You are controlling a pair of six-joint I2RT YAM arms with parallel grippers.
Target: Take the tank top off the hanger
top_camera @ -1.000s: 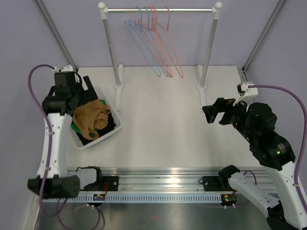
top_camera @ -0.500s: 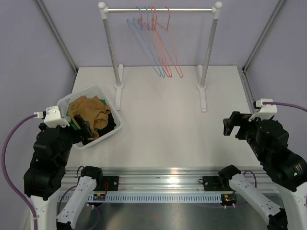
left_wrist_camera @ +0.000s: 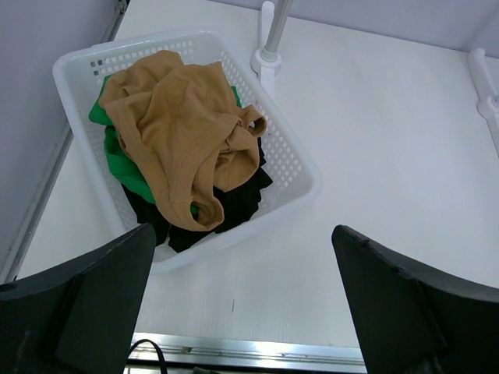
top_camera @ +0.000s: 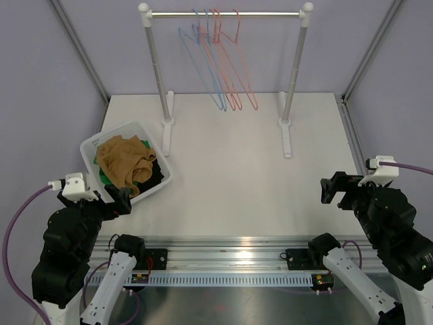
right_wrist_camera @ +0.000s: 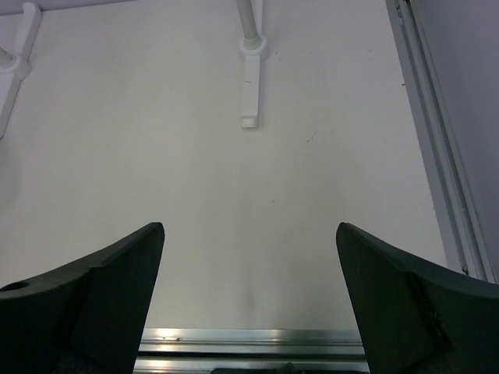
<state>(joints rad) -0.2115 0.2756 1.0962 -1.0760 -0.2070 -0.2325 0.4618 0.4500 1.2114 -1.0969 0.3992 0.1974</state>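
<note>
A tan tank top (top_camera: pixel 125 160) lies crumpled on top of green and black clothes in a white basket (top_camera: pixel 157 186) at the left; it also shows in the left wrist view (left_wrist_camera: pixel 179 136). Several bare wire hangers (top_camera: pixel 223 61), blue and red, hang on the rail of a white rack (top_camera: pixel 223 13). My left gripper (top_camera: pixel 122 201) is open and empty, near the table's front edge, just in front of the basket. My right gripper (top_camera: pixel 336 189) is open and empty at the front right, over bare table.
The rack's two feet (top_camera: pixel 166 135) (top_camera: pixel 286 139) stand on the white table; both show in the right wrist view (right_wrist_camera: pixel 249 82). A metal rail (top_camera: pixel 223 254) runs along the near edge. A frame rail (right_wrist_camera: pixel 437 156) borders the table's right side.
Both arms have drawn back from the table toward its near edge. The left gripper has left the basket, where the clothes lie unmoved. The hangers sway slightly.
</note>
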